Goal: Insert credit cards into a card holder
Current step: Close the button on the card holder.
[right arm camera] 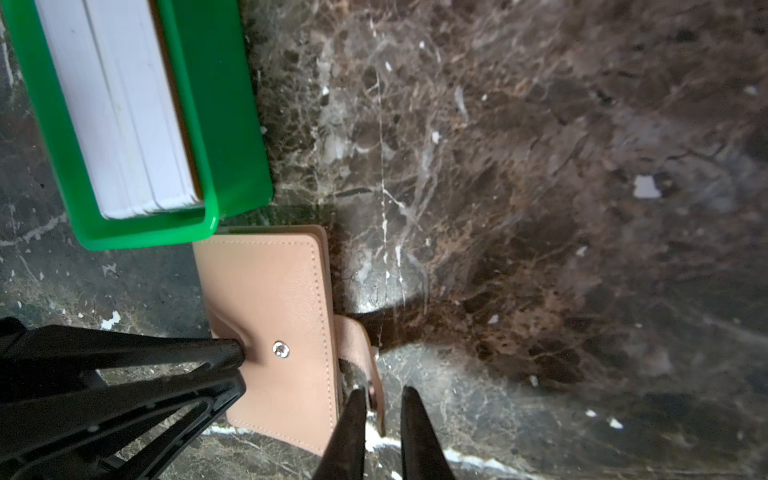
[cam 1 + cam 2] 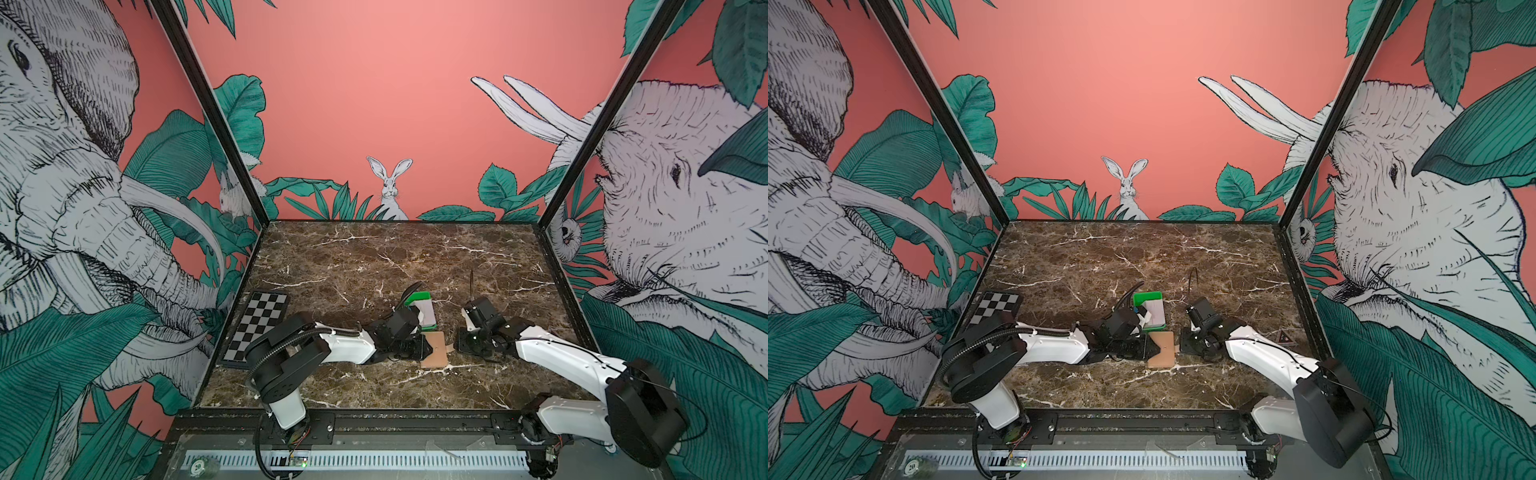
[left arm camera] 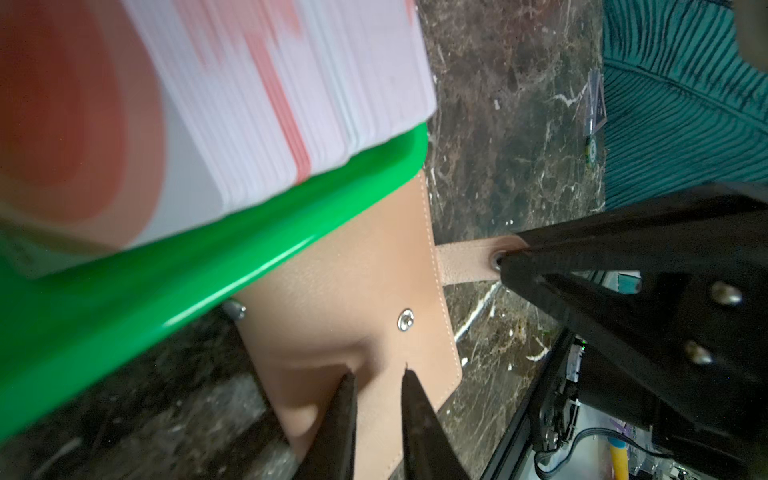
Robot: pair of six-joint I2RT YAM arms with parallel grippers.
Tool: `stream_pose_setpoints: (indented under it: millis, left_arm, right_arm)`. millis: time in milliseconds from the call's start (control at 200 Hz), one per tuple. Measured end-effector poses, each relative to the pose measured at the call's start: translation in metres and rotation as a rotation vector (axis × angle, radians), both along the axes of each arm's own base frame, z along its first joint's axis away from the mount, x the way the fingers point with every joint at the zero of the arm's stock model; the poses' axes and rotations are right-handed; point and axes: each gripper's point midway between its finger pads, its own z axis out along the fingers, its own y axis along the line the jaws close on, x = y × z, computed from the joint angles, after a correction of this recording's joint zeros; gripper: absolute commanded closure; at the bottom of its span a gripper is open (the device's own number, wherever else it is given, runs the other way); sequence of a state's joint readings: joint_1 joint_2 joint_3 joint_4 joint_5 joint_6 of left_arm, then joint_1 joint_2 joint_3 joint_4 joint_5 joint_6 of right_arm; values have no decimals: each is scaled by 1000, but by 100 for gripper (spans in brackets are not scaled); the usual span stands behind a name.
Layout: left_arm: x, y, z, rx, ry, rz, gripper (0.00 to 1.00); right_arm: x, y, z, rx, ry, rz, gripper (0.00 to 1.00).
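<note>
Brown marble bench point(image 2: 374, 257) carried the closed tan card holder point(image 1: 270, 299), touching the green tray point(image 1: 224, 124) of cards point(image 1: 120, 108). The left hand point(image 3: 376, 374) pressed narrowed jaws onto its soft cover; the right hand point(image 1: 382, 390) pinched the limp snap strap point(image 1: 359, 345), likely the best hold.

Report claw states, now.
Left claw: narrowly open, tips pressing on the card holder, gripping nothing.
Right claw: straddling the holder's strap; clamped or not, cannot tell.
</note>
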State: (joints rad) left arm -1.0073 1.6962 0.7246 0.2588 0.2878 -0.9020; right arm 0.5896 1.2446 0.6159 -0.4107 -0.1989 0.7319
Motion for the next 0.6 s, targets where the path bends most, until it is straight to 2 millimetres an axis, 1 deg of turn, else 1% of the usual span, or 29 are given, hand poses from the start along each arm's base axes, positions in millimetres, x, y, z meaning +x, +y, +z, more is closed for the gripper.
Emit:
stream_pose_setpoints:
  millis: [365, 600]
  left_arm:
    - [0, -1, 0, -5, 1, 2, 79]
    - [1, -2, 0, -7, 2, 3, 79]
  right_arm:
    - [3, 0, 1, 11, -8, -1, 94]
    - [3, 5, 3, 34, -7, 9, 99]
